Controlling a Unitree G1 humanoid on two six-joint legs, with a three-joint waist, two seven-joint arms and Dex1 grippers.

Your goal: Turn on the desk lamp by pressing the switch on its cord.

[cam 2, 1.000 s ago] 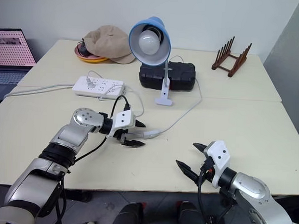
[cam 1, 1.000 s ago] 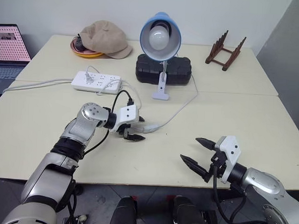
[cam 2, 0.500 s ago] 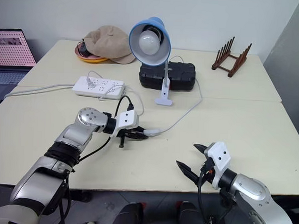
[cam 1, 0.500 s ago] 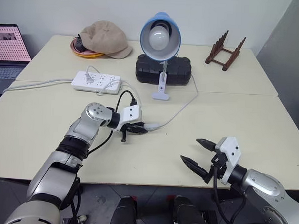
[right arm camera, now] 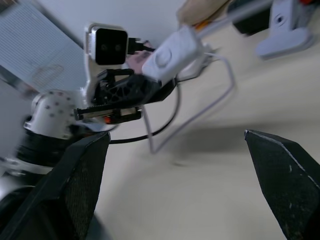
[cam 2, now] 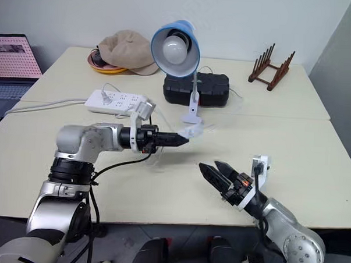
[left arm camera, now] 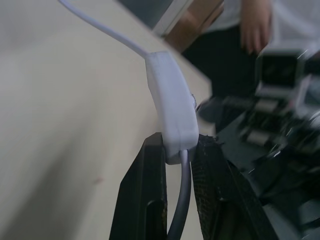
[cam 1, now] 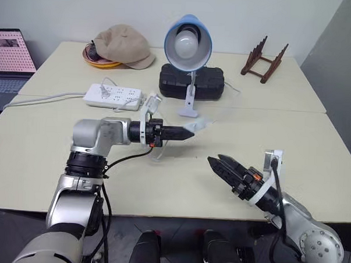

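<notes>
White plastic, the switch (left arm camera: 170, 107) is pinched by one end in my closed left pincer (cam 1: 187, 134), held off the table (cam 1: 315, 143) before the desk lamp (cam 1: 188, 42). It looks light and slick; my right pincer (cam 1: 223, 167) gapes empty nearby.

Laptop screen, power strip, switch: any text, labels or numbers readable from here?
None can be read.
Laptop screen: pink page with rows of marks, too small to read.
Power strip: no legible marking.
Switch, held in the left gripper: a round button, no lettering visible.
</notes>
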